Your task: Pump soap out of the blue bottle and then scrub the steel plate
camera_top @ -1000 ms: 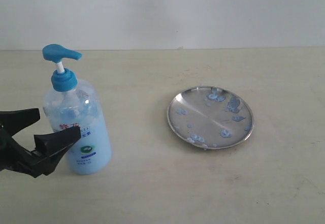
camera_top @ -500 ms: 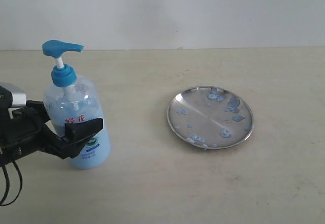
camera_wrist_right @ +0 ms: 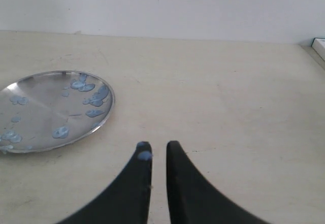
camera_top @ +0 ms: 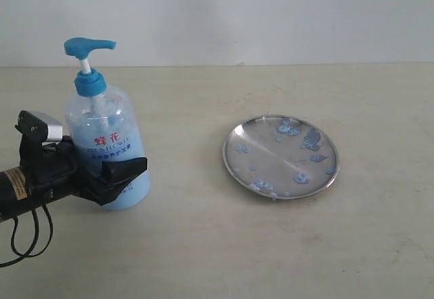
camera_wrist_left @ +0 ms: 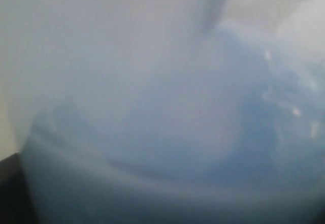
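Observation:
The blue bottle [camera_top: 108,146] stands upright at the left of the table, its blue pump head [camera_top: 88,45] up and pointing right. My left gripper [camera_top: 127,168] is shut on the bottle's lower body; one black finger crosses its front, the other is hidden behind it. The bottle [camera_wrist_left: 177,122] fills the left wrist view as a blue blur. The steel plate [camera_top: 268,151] lies to the right, spotted with soap [camera_top: 312,138]. My right gripper [camera_wrist_right: 156,148] is shut and empty over bare table beside the plate [camera_wrist_right: 45,107], with a soap blob [camera_wrist_right: 144,155] on one fingertip. It is outside the exterior view.
A pale wall runs along the back of the beige table [camera_top: 203,245]. The left arm's cable [camera_top: 30,238] hangs at the front left. A white object's corner [camera_wrist_right: 320,45] shows at the table's edge in the right wrist view.
My left gripper came in from the left, open, and closed around the bottle's lower body. The bottle shifted slightly to the right. The plate has not moved.

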Controlling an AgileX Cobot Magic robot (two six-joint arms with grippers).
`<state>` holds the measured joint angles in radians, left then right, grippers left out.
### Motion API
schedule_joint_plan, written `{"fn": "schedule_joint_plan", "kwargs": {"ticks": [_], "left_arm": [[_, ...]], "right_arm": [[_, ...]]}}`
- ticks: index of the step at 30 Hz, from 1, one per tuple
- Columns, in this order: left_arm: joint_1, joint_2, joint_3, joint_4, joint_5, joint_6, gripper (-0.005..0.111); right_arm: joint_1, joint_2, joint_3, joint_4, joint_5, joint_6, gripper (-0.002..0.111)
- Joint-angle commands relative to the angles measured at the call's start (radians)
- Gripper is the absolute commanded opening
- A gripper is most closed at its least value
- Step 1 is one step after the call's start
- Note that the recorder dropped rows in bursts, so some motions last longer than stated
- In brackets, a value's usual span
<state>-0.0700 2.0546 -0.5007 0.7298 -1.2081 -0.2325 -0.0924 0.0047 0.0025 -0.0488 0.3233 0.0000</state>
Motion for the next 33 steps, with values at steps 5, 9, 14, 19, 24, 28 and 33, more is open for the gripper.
{"fn": "schedule_joint_plan", "kwargs": {"ticks": [5, 9, 14, 19, 24, 28, 33], "left_arm": [[-0.001, 0.003, -0.010, 0.012, -0.013, 0.013, 0.004], [-0.001, 0.003, -0.024, 0.094, -0.013, 0.086, 0.004], [-0.001, 0.003, -0.050, 0.183, -0.013, 0.166, 0.004], [-0.001, 0.003, -0.058, 0.195, -0.013, 0.166, 0.004], [-0.001, -0.001, -0.083, 0.202, -0.013, 0.156, 0.004], [-0.001, -0.001, -0.111, 0.215, -0.013, 0.136, 0.004], [-0.008, -0.008, -0.174, 0.224, -0.012, 0.077, 0.004]], "right_arm": [[-0.006, -0.005, -0.003, -0.008, -0.002, 0.000, 0.001], [-0.006, -0.005, -0.003, -0.008, -0.002, 0.000, 0.001], [-0.006, -0.005, -0.003, -0.008, -0.002, 0.000, 0.001], [-0.006, -0.005, -0.003, -0.008, -0.002, 0.000, 0.001], [-0.006, -0.005, -0.003, -0.048, -0.044, -0.103, 0.001], [-0.006, -0.005, -0.003, -0.024, -0.193, -0.053, 0.001], [-0.006, -0.005, -0.003, 0.018, -0.437, 0.054, 0.001]]}}
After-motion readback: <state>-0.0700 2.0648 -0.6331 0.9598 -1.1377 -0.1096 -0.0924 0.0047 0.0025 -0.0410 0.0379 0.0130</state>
